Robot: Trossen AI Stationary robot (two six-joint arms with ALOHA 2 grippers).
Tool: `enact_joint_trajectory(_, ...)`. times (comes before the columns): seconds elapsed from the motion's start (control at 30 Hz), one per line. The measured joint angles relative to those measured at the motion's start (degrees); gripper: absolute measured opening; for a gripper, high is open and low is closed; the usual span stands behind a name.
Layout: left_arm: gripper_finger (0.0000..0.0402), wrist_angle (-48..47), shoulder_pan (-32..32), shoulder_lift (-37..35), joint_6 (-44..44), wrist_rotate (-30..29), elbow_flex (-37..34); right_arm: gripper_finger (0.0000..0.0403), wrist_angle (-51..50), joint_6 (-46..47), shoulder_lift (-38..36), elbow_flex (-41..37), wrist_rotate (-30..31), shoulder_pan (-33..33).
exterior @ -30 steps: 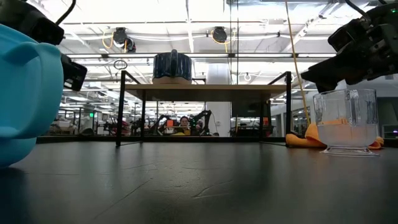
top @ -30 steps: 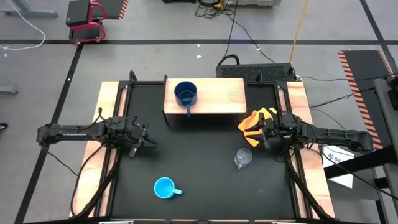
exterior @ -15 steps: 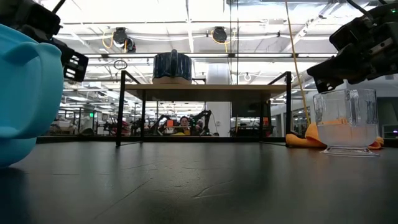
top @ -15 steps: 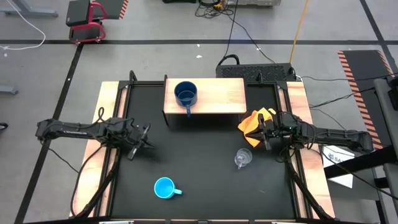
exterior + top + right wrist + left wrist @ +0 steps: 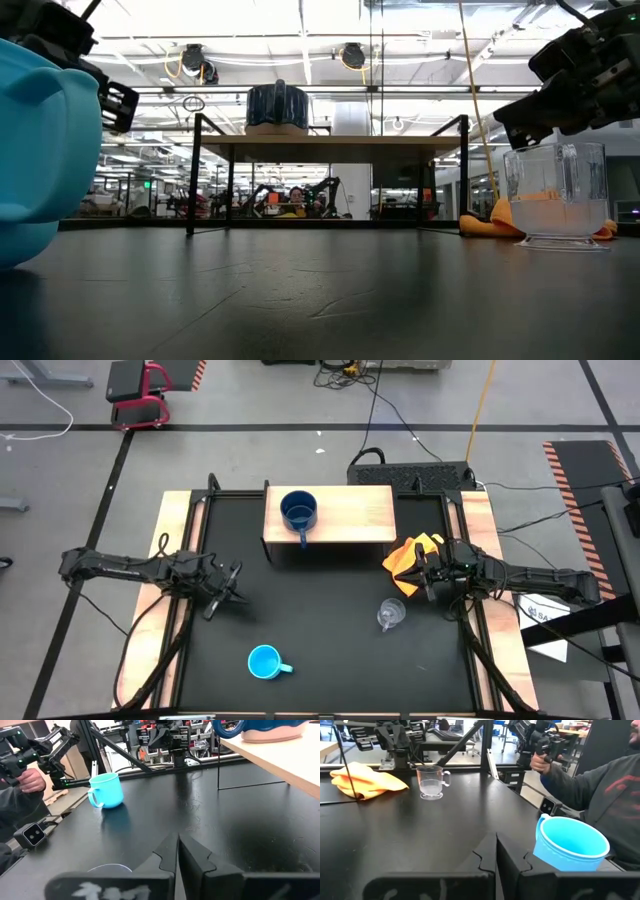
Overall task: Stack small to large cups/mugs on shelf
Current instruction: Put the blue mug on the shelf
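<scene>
Change: within the last second both hands have gone from parted to shut, and neither has closed on anything; the arms have barely shifted.
Left hand: left of centre in the high view, above the bench, fingers pressed together, empty.
Right hand: right of centre in the high view, fingers together, empty, just beside the orange-yellow cloth.
Navy-blue mug: already on the shelf, upper centre of the high view, on the left part of its wooden top, handle toward the lower edge of the frame.
Sky-blue mug: on the bench at lower centre-left, upright, well apart from both hands.
Glass cup: on the bench lower right of centre, upright, near the right hand but untouched.
Meaning for the task: judged from this, the largest mug is placed; the sky-blue mug should go into it next, then the glass cup. Either hand must reopen before it can grasp.
Surroundings: a person's sleeve and a hand holding a controller show at the right of the left wrist view.
In the way: the cloth lies by the shelf's right corner, not on the path from either cup to the navy-blue mug.
</scene>
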Motion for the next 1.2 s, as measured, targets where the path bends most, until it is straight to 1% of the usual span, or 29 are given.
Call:
enact_joint_trajectory(0.17, 0.0003, -0.03, -0.48, 0.00, 0.02, -3.67, 0.00, 0.0009, 0.00, -0.45, 0.05, 0.00, 0.08, -0.01)
enact_joint_trajectory(0.23, 0.0006, -0.07, -0.47, 0.00, -0.37, -4.42, 0.00, 0.0009, 0.00, -0.51, 0.06, 0.00, 0.10, 0.00)
enact_joint_trajectory(0.4, 0.0019, -0.11, -0.47, 0.00, -0.67, -4.44, 0.00, 0.0009, 0.00, -1.34, 0.06, 0.00, 0.13, 0.00)
enact_joint_trajectory(0.63, 0.0003, -0.11, -0.47, 0.00, -0.71, -4.44, 0.00, 0.0009, 0.00, -1.53, 0.06, 0.00, 0.17, 0.00)
enact_joint_trajectory(0.87, 0.0019, -0.11, -0.47, 0.00, -1.30, -4.44, 0.00, 0.0009, 0.00, -1.54, 0.06, 0.00, 0.21, -0.01)
enact_joint_trajectory(1.2, 0.0021, -0.11, -0.47, 0.00, -1.32, -4.44, 0.00, 0.0009, 0.00, -1.55, 0.06, 0.02, 0.22, -0.01)
